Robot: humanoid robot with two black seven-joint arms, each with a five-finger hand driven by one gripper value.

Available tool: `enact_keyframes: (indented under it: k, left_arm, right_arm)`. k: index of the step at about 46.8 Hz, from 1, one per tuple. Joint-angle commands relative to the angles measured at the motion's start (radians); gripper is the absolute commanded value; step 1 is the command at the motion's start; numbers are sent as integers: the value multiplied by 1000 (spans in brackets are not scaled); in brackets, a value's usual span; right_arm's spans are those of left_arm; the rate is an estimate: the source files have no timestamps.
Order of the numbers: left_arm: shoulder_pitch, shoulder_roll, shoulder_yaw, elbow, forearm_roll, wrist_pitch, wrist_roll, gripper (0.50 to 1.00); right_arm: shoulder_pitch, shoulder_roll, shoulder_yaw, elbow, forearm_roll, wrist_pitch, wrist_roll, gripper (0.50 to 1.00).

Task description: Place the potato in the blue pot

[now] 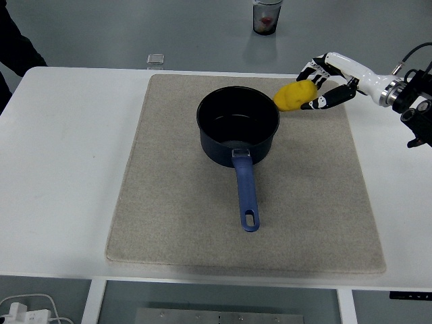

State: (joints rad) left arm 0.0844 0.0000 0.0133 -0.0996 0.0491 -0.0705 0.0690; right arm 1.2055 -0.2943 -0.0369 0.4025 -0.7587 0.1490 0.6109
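Observation:
A dark blue pot (237, 125) with a blue handle pointing toward the near edge stands on the beige mat (169, 202). Its inside looks empty. The yellow potato (295, 96) hangs in the air just right of the pot's rim, a little above it. My right hand (316, 86) comes in from the right edge and its black and white fingers are curled around the potato's right side. No left arm shows in the head view.
A clear cup (266, 16) with something red inside stands beyond the table at the top. A small grey block (155, 60) lies at the table's far edge. A person's dark sleeve (15, 47) shows at the top left.

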Motion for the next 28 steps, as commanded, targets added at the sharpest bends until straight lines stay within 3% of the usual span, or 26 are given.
enact_keyframes:
  k: [1,14,28]
  left_arm:
    - [0,0,1,-2,0,0,0,996]
    - [0,0,2,-2,1,0,0,996]
    - [0,0,1,-5,1,0,0,996]
  right_arm:
    - [23,-9,-1,2,19,15,0,500]
    - [85,-20,3,12,24,52,0,500]
    - [98,0,3,84,93,49,0,500]
